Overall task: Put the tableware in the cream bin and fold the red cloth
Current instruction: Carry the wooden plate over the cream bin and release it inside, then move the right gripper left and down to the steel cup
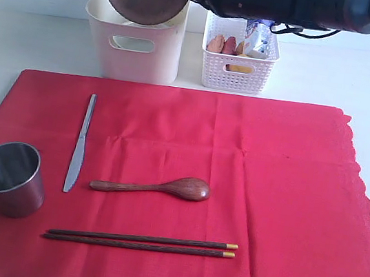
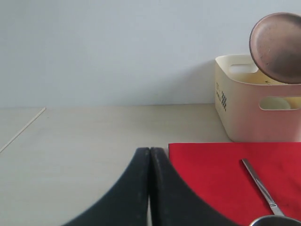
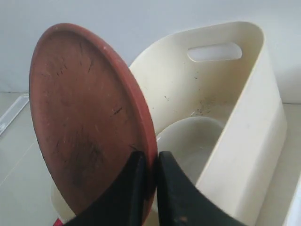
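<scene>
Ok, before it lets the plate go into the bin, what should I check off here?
1. Grip: right gripper pinches the round brown plate by its rim - ok.
2. Position: plate hangs tilted above the cream bin opening - ok.
3. Landing spot: pale green bowl already lies in the bin; whether the plate will settle cleanly on it - cannot tell.
4. Other arm: left gripper shut, well apart from the bin - ok.
5. Cloth cleared for folding: steel cup, knife, spoon and chopsticks lie on the red cloth - not ok.
</scene>
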### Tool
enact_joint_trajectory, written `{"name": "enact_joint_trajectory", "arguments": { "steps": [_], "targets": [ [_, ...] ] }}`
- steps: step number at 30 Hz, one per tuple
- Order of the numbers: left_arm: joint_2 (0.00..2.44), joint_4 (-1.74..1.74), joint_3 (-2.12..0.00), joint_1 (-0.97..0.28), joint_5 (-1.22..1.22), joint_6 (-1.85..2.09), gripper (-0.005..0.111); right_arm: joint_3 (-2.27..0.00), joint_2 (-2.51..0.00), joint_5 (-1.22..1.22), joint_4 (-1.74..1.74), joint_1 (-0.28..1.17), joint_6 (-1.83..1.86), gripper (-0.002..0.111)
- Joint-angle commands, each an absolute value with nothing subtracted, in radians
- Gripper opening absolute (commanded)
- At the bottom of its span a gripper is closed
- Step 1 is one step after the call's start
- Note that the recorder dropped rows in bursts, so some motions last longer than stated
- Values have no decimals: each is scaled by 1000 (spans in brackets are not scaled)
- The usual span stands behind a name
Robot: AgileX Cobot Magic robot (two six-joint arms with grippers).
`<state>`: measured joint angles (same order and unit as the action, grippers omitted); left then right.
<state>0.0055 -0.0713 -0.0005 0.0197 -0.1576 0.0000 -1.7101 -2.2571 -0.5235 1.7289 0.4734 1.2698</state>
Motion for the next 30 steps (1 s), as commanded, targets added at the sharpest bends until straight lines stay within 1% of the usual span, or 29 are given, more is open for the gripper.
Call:
{"name": "enact_joint_trajectory", "arguments": {
  "steps": [1,2,4,7,11,12,14,16,18,21,25,30],
  "targets": [
    [0,-74,0,22,-155,0,0,-1726,-2260,-496,1744,476,1251,0],
    [0,-74,0,22,-155,0,0,-1726,-2260,-487,1744,476,1251,1],
    [0,-74,0,22,-155,0,0,-1726,-2261,-476,1744,476,1252,11],
    [0,-74,0,22,-155,0,0,-1726,-2261,-474,1744,476,1255,21],
    [0,-74,0,22,-155,0,0,-1726,-2261,-474,1744,476,1262,40],
    [0,-74,0,22,-155,0,0,-1726,-2261,-474,1744,476,1300,48],
    [0,-74,0,22,-155,0,0,-1726,-2256,-474,1744,476,1327,56],
    [0,-74,0,22,-155,0,0,-1726,-2248,-488,1744,476,1327,58],
    [0,-74,0,22,-155,0,0,-1726,-2231,-523,1744,468,1325,58],
    [0,-74,0,22,-155,0,0,-1726,-2203,-607,1644,450,1325,58],
    [0,-74,0,22,-155,0,0,-1726,-2148,-678,1425,434,1277,58],
    [0,-74,0,22,-155,0,0,-1726,-2074,-706,1124,434,1135,58]
  ]
}}
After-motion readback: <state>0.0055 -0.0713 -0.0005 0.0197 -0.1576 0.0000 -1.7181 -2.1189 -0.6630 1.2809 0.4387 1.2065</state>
